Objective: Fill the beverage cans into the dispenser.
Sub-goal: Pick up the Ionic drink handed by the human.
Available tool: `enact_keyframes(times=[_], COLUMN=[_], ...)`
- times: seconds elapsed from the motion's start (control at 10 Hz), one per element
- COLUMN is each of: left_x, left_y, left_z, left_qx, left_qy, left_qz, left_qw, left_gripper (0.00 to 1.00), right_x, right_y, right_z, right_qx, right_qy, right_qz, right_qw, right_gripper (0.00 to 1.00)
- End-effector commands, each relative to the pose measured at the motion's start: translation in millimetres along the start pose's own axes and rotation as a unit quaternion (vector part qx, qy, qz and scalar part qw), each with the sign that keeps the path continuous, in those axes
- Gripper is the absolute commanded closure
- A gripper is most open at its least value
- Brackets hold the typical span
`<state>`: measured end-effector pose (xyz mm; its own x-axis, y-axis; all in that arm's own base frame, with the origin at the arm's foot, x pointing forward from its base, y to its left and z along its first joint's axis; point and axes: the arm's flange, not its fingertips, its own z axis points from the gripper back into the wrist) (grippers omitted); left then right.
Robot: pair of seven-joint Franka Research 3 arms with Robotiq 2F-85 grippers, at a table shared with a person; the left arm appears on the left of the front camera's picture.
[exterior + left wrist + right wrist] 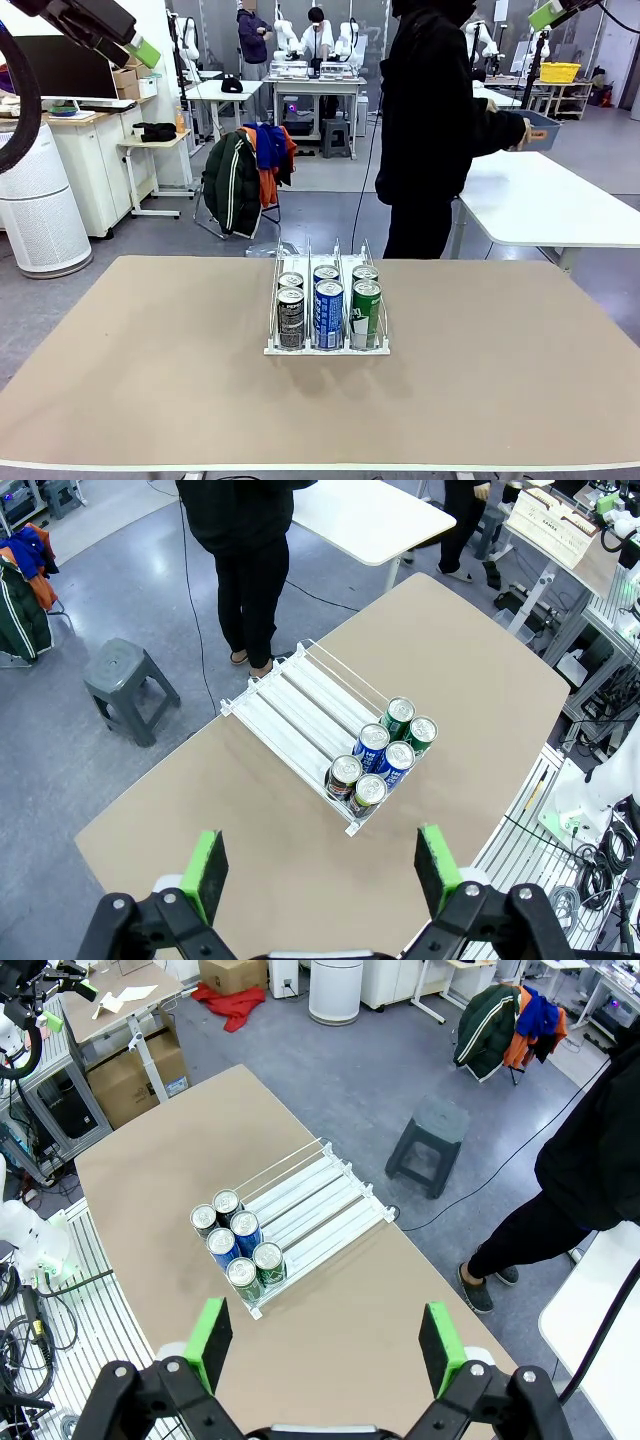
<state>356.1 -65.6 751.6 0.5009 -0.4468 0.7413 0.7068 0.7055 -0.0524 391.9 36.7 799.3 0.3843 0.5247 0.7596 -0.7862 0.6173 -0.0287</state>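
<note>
The dispenser (326, 350) stands mid-table, a white rack with wire dividers. Several beverage cans (328, 312) fill the front of its three lanes: black on the left, blue-and-white in the middle, green on the right. My left gripper (141, 49) hangs high at the top left and my right gripper (548, 14) high at the top right. The left wrist view shows the left gripper (322, 870) open and empty, far above the cans (384, 760) and the dispenser (290, 705). My right gripper (325, 1343) is likewise open and empty above the cans (236, 1245) and the dispenser (320, 1195).
A person in black (430, 130) stands beyond the far table edge, turned toward a white side table (560, 205), one hand on a blue tub (545, 130). A grey stool (125, 685) sits on the floor past the far edge. Bare brown tabletop (150, 370) lies left, right and in front of the rack.
</note>
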Motion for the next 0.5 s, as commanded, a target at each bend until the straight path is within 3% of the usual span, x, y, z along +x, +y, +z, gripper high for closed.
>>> enact_keyframes(times=[0.0, 0.4], left_x=[-0.6, -0.6], left_y=[0.4, 0.4], left_z=[-0.5, -0.5], left_qx=[0.0, 0.0], left_qy=[0.001, 0.001], left_qz=[0.0, 0.0], left_qw=[1.0, 1.0], left_gripper=[0.0, 0.0], right_x=[0.1, 0.1], right_y=[0.1, 0.1], right_z=[0.4, 0.4], right_qx=[0.0, 0.0], right_qy=[0.0, 0.0], right_qz=[-0.001, -0.001], right_qw=[1.0, 1.0], right_gripper=[0.0, 0.0])
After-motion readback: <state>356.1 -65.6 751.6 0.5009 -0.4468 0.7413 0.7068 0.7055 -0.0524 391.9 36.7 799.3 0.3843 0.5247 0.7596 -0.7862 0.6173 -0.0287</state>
